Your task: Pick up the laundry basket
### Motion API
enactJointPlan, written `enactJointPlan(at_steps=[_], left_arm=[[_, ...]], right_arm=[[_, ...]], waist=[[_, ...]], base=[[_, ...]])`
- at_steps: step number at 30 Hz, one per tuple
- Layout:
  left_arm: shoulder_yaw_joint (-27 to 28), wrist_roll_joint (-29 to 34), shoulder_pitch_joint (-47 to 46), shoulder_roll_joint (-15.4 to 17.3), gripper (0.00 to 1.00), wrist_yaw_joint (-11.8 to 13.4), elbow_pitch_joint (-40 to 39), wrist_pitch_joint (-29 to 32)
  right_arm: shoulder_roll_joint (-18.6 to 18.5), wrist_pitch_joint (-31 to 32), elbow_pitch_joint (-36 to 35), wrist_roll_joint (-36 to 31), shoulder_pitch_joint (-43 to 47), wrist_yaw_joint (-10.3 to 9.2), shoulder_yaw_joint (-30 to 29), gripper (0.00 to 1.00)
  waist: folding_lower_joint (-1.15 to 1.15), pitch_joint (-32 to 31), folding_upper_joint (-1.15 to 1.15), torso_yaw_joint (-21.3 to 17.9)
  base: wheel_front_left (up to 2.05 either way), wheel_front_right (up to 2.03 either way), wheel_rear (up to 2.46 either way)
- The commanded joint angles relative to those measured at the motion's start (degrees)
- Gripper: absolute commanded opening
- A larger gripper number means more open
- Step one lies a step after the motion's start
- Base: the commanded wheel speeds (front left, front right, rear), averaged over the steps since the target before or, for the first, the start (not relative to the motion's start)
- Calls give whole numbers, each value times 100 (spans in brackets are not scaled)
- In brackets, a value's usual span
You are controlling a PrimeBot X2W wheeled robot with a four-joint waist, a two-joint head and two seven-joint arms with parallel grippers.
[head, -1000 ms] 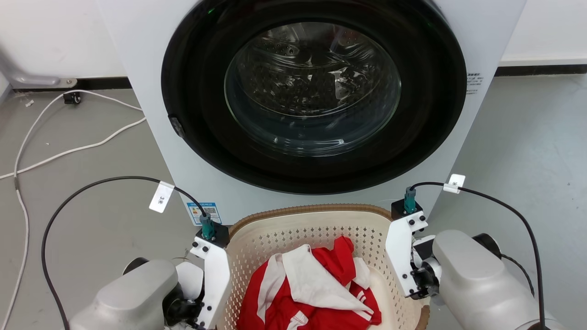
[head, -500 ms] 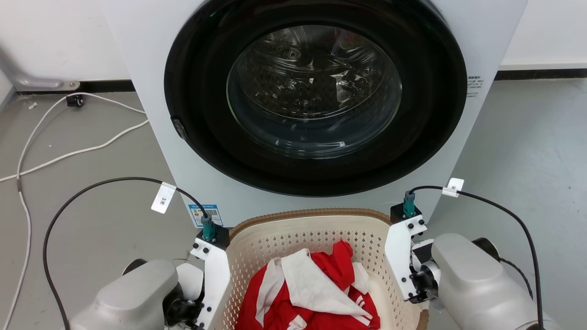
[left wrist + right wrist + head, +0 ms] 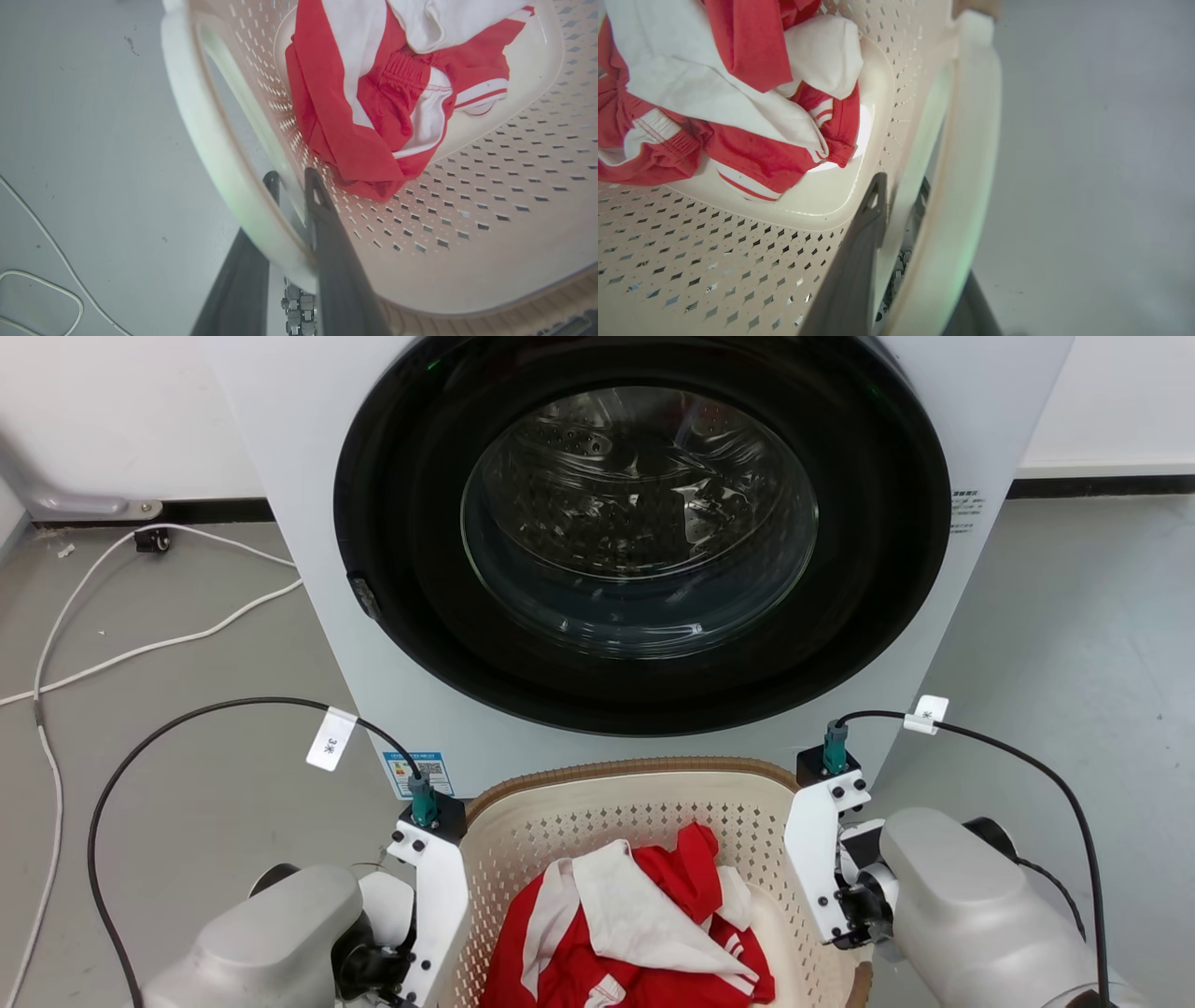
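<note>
The laundry basket (image 3: 635, 798) is cream, perforated, with a brown woven-look rim. It sits low in the head view, just in front of the washing machine, with red and white clothes (image 3: 635, 924) inside. My left gripper (image 3: 292, 179) is shut on the basket's left wall (image 3: 467, 200), one dark finger inside and one outside, under the white handle (image 3: 201, 130). My right gripper (image 3: 901, 186) clamps the right wall (image 3: 714, 252) the same way, beside its handle (image 3: 971, 140). In the head view both forearms flank the basket.
The white washing machine (image 3: 317, 569) with its closed round glass door (image 3: 639, 523) stands directly ahead, close to the basket's far rim. White cables (image 3: 140, 644) trail over the grey floor at the left. Black camera cables (image 3: 187, 719) loop from both wrists.
The whole head picture has shifted down slightly, so the camera moved. Both grippers keep their hold on the basket walls; the clothes lie as before.
</note>
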Motion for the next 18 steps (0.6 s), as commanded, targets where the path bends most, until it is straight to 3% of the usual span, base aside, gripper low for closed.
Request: enactJointPlan(at_steps=[1, 18], left_arm=[[-55, 58, 43, -27, 0, -80, -14, 29], [-56, 29, -3, -37, 0, -80, 0, 43]], right_arm=[[2, -71, -29, 0, -160, 18, 39, 0], [3, -109, 13, 167, -240, 18, 182, 0]], waist=[[0, 1, 0, -1], [0, -2, 0, 25]], base=[[0, 0, 0], [0, 0, 0]])
